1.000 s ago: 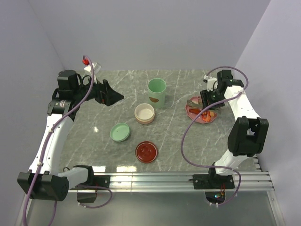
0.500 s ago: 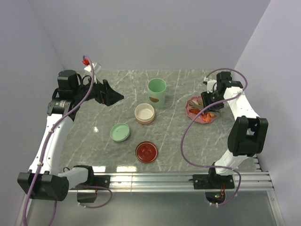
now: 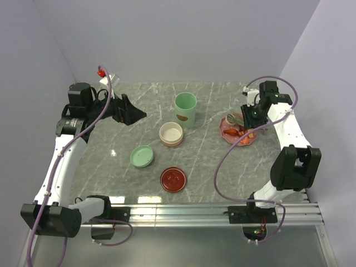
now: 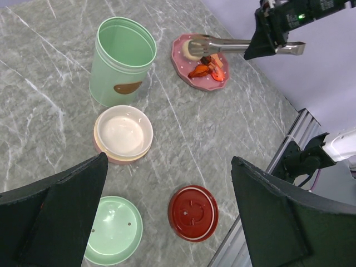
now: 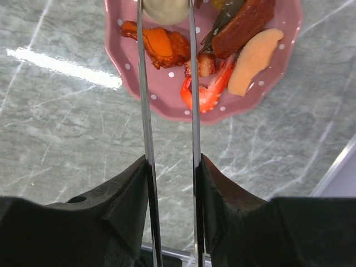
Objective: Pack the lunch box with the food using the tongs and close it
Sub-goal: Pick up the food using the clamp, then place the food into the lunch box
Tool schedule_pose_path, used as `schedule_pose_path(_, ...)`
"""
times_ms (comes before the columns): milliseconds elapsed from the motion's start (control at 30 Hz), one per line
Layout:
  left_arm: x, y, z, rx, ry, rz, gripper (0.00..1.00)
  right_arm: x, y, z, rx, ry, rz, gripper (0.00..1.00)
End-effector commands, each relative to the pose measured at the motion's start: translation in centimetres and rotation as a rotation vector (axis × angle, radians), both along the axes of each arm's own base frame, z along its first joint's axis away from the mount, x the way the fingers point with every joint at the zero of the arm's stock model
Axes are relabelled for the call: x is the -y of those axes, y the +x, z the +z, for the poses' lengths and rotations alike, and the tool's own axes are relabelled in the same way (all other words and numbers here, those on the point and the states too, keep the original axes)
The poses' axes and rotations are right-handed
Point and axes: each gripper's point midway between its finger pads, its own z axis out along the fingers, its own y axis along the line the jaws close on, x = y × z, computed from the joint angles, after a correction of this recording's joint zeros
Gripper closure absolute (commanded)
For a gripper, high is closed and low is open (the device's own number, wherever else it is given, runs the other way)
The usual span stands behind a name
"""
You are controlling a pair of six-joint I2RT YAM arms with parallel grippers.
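Marble table (image 3: 211,167), seen from the near edge. At the left the left gripper (image 3: 132,111) hangs above the surface with its jaws wide apart and nothing between them. Mid-table stand a tall green canister (image 4: 111,83), a cream bowl (image 4: 123,132) just in front of it, then a green lid (image 4: 114,229) and a red lid (image 4: 193,213), each lying apart from the rest. At the right sits the pink plate (image 5: 167,92), which carries all the food. Above it the right gripper (image 5: 169,179) clamps the tongs (image 4: 228,44) toward their joined end, so the long arms reach out over the plate. The arms are pressed partway together and run nearly parallel. Between their far ends lies a pale round piece (image 5: 164,8). Whether the tips already bear on it cannot be told, since they run off the top of the wrist view. Beside the arms, untouched, lie an orange-red chunk (image 5: 161,44), a dark red slab (image 5: 242,28), a peach slice (image 5: 253,61) and a curled shrimp (image 5: 208,92). The pieces look light, soft and probably slick. Each is best taken across its widest part with gentle pressure, since a hard squeeze on the springy steel could squirt it out sideways.
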Motion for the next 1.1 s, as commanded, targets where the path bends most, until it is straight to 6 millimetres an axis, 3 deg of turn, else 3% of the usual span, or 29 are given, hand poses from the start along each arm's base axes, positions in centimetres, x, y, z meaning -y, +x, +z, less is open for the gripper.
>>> schedule_pose_path(0, 0.1, -0.4, 1.8, 0.065, -0.002, -0.02, 0.01, 0.1, 0.1, 4.5, 0.12, -0.026, 0.019, 0.57)
schedule_pose_path(200, 0.0, -0.4, 1.9, 0.059, 0.004, -0.012, 0.01, -0.9, -1.7, 6.6, 0.134, 0.002, 0.079, 0.57)
schedule_pose_path(367, 0.0, -0.6, 2.0, 0.044, -0.003, -0.006, 0.01, -2.7, -5.5, 8.0, 0.098, 0.009, 0.183, 0.57)
schedule_pose_path(500, -0.3, -0.6, 2.1, 0.029, -0.003, 0.025, 0.01, -6.7, -8.7, 8.3, 0.073, 0.024, 0.348, 0.57)
schedule_pose_path(633, -0.6, -0.6, 1.8, 0.023, 0.009, 0.039, 0.01, -10.4, -10.7, 8.8, 0.065, 0.076, 0.452, 0.57)
schedule_pose_path(867, -0.3, -0.4, 1.0, -0.034, 0.009, 0.017, 0.01, -15.3, -10.9, 9.1, 0.049, 0.184, 0.56, 0.57)
schedule_pose_path(1067, -0.4, -0.1, 1.1, -0.042, -0.005, 0.04, 0.01, -20.0, -8.6, 9.3, 0.113, 0.172, 0.596, 0.57)
